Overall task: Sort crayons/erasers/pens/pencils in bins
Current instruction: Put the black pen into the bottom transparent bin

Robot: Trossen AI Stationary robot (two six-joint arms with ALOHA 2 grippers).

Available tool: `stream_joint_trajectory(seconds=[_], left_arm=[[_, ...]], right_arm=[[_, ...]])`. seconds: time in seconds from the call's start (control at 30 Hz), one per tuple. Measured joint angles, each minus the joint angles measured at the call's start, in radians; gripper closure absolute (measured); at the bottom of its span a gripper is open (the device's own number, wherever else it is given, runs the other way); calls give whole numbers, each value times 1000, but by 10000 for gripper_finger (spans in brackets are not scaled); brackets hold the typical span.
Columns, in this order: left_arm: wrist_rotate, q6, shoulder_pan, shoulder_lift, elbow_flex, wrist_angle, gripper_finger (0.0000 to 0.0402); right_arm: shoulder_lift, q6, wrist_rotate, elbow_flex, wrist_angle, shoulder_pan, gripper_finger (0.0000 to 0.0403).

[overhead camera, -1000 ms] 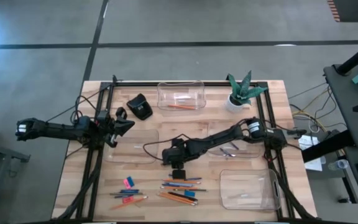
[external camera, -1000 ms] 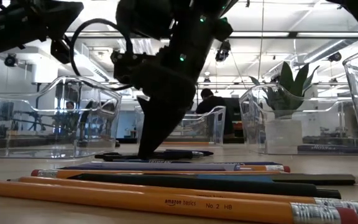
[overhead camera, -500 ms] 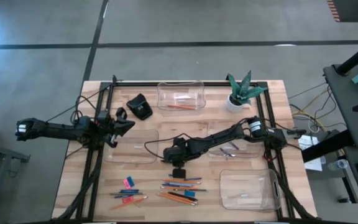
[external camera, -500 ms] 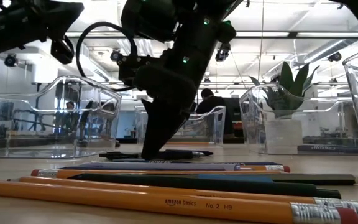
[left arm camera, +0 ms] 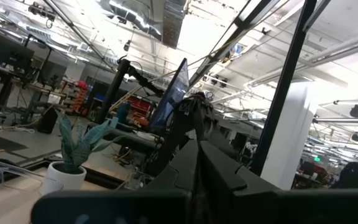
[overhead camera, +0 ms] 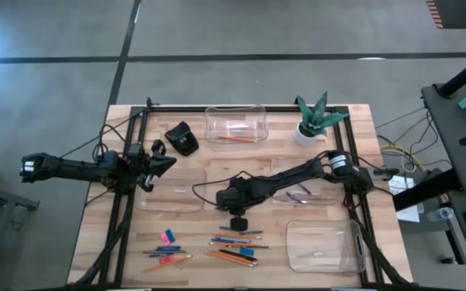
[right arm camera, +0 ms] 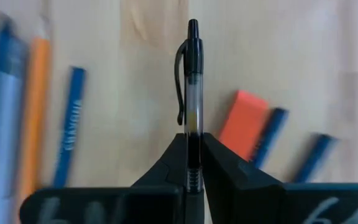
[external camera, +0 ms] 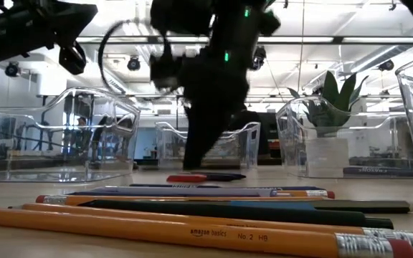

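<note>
My right gripper (overhead camera: pixel 237 221) hangs over the table's middle, just far of the pile of orange pencils, dark pens and blue crayons (overhead camera: pixel 235 246). It is shut on a black pen with a clear barrel and a clip (right arm camera: pixel 193 74). In the low view the right gripper (external camera: pixel 196 161) stands above the sticks lying on the wood. My left gripper (overhead camera: pixel 165 162) is shut and empty, raised over the clear left bin (overhead camera: pixel 172 192). A second small pile with a pink eraser (overhead camera: pixel 167 236) lies near left. My right gripper pinches the pen's clear barrel (right arm camera: pixel 193 134) between its two fingers, near the end away from the clip. The fingers come from above, pointing down. The pen's clip end (right arm camera: pixel 192 37) sticks out beyond the fingertips, over the table.
A far bin (overhead camera: pixel 235 124) holds an orange pencil. A bin right of centre (overhead camera: pixel 304 192) holds pens, and another clear bin (overhead camera: pixel 322 246) stands near right. A black lump (overhead camera: pixel 184 138) and a white plant pot (overhead camera: pixel 307 129) stand at the far side.
My right gripper has risen from the table and gone a little toward the right and far edges. The black pen it stood on has come up with it, off the wood.
</note>
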Motion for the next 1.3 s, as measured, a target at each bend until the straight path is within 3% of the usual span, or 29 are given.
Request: stream_joint_trajectory(seconds=[0.3, 0.5, 0.93, 1.1, 1.3], left_arm=[[0, 0, 0, 1, 0, 0, 402], [0, 0, 0, 3, 0, 0, 402], [0, 0, 0, 9, 0, 0, 402], [0, 0, 0, 12, 0, 0, 402], [0, 0, 0, 13, 0, 0, 402]], right_arm=[[-153, 37, 17, 4, -68, -7, 385], [-268, 145, 53, 6, -170, -8, 384], [-444, 656, 34, -24, -594, 105, 382], [-491, 891, 33, -77, -708, 207, 381], [-532, 1106, -42, -135, -734, 387, 381]])
